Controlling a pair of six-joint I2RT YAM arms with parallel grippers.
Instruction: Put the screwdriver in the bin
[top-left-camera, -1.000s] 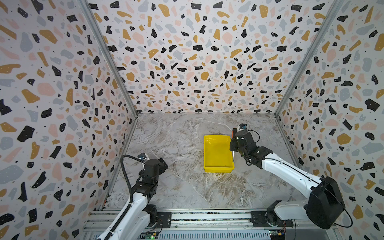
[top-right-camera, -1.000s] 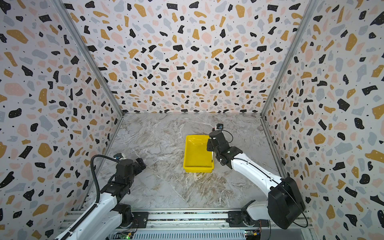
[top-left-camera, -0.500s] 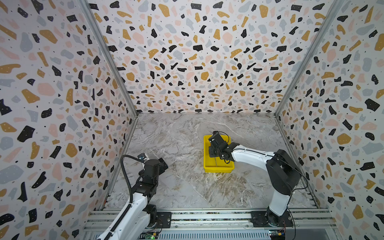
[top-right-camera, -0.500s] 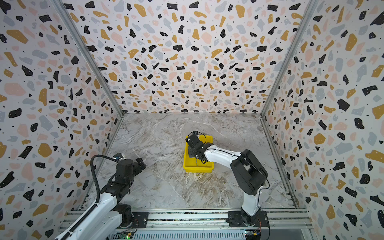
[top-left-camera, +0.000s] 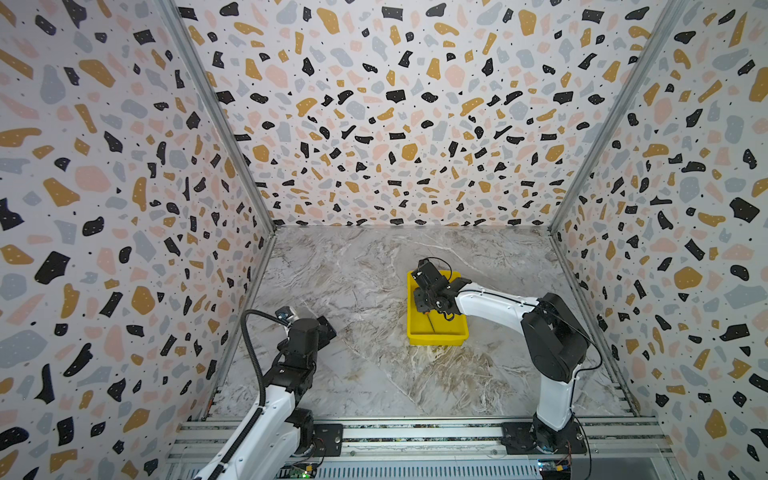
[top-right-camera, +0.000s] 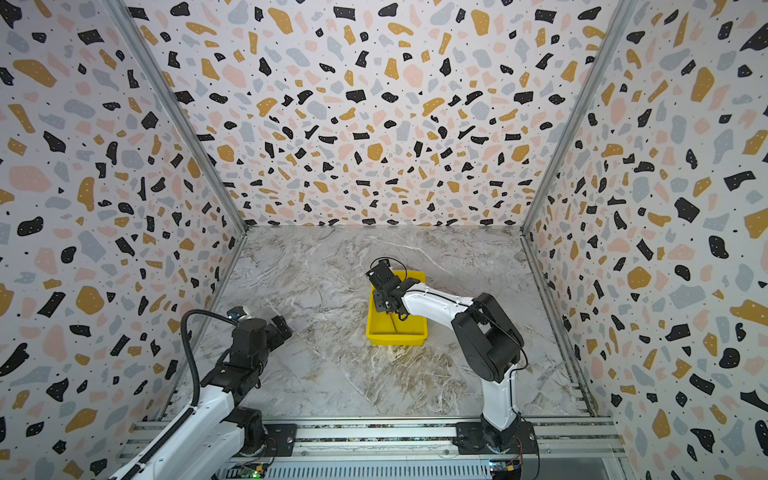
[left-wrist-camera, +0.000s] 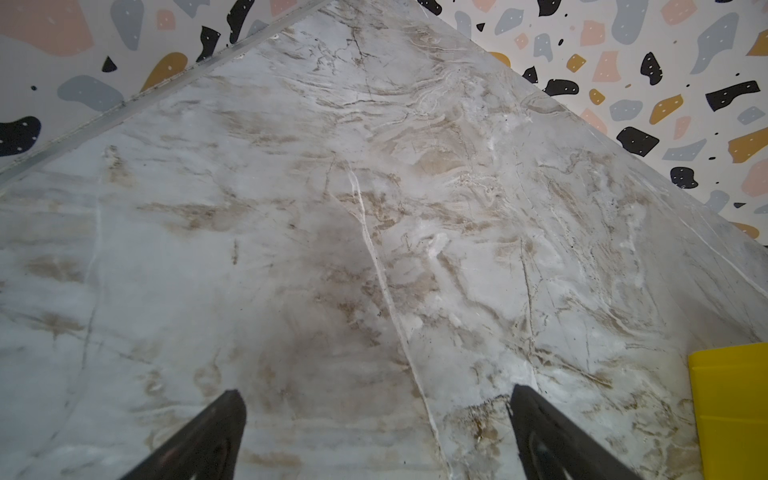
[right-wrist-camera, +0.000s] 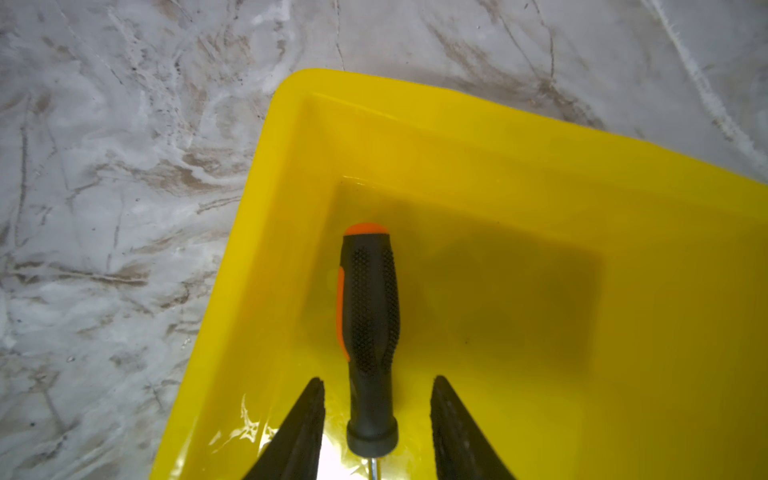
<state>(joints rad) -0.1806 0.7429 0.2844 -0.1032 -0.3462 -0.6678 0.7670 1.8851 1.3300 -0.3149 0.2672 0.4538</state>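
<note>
The small screwdriver with a black textured handle, orange trim and a thin metal shaft (right-wrist-camera: 370, 324) lay flat on the glossy floor of the bright yellow shallow rectangular plastic bin (right-wrist-camera: 498, 145), its orange cap pointing toward one inner corner and its handle close beside one of the bin's walls. The right gripper (right-wrist-camera: 378, 379) hung low over the bin with its two black fingers (right-wrist-camera: 307, 428) parted on either side of the handle's collar; yellow showed in the gap on each side, so it gripped nothing. In both top views the right arm reached across the bin (top-left-camera: 436, 336) (top-right-camera: 395, 336), and the thin shaft (top-left-camera: 430, 322) showed as a dark line on the bin's floor. The left gripper (left-wrist-camera: 376, 390) was well apart from the bin, near the left wall, over the grey-and-tan marble-patterned tabletop (left-wrist-camera: 332, 208), with its fingers spread wide and nothing between them.
</note>
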